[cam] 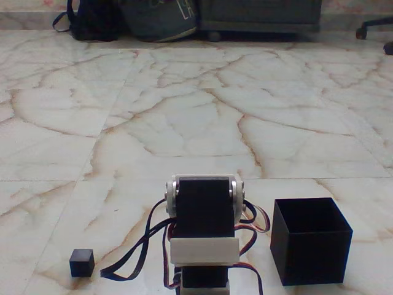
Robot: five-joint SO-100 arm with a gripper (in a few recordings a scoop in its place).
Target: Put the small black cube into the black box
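Fixed view: arm low at centre, on marble floor.
Small black cube: left of arm, on floor.
Black box: right of arm, open-topped.
Jaws: cannot tell their state.

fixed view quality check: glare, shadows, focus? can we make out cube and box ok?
Fixed view: soft and slightly blurry overall, low resolution; mild glare on the marble floor; only faint shadows. The small black cube and the black box contrast sharply with the floor, but the box interior is uniformly dark.
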